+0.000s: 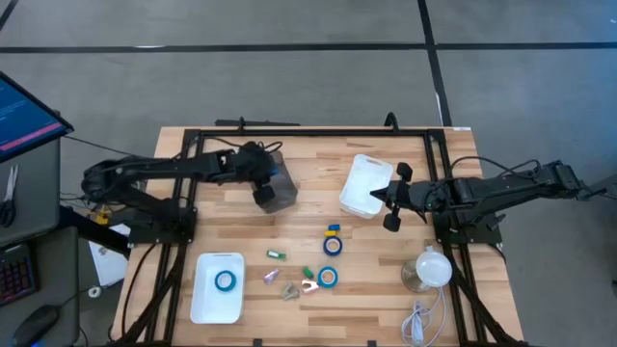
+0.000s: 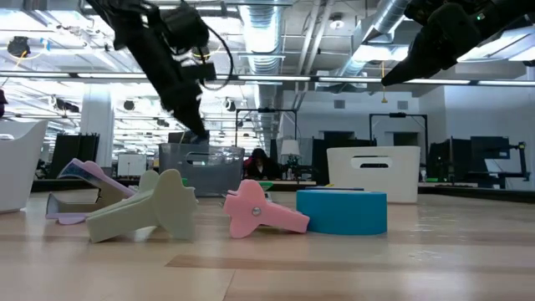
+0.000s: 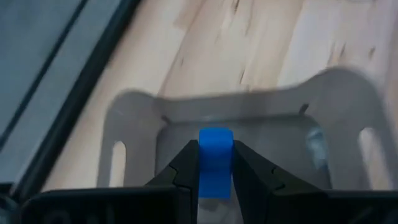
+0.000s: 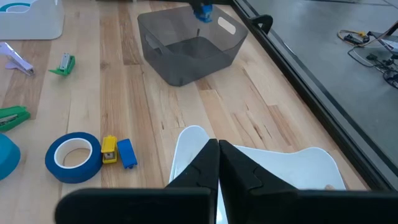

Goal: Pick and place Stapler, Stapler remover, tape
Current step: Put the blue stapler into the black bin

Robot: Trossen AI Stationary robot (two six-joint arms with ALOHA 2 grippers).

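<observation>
On the left side of the wooden table (image 1: 231,207), near its front edge, sits a white tray (image 1: 216,286) with one roll of blue tape (image 1: 225,280) inside it. Farther back, the left gripper (image 3: 215,167) hangs over a see-through gray bin (image 1: 276,188). Its two dark fingers (image 3: 185,168) are pinching a small blue thing (image 3: 215,162), held on edge right above the open bin. The small blue thing looks like a small block, but I cannot tell for sure.

Near the middle of the table lie small things. A green stapler remover (image 1: 277,254) lies by a purple one (image 1: 270,278), with a pale green one (image 1: 288,291) and a pink one (image 1: 308,285) close to them. Two more blue tape rolls rest there, one (image 1: 333,245) farther back and one (image 1: 328,278) closer to the front. A little yellow stapler and a blue one sit just beside the farther roll.

To the right, the right gripper (image 4: 217,163) hovers over the rim of a white bin (image 1: 366,185). Its fingers are pressed together with nothing between them. A round lamp (image 1: 430,269) stands by the table's right edge.
</observation>
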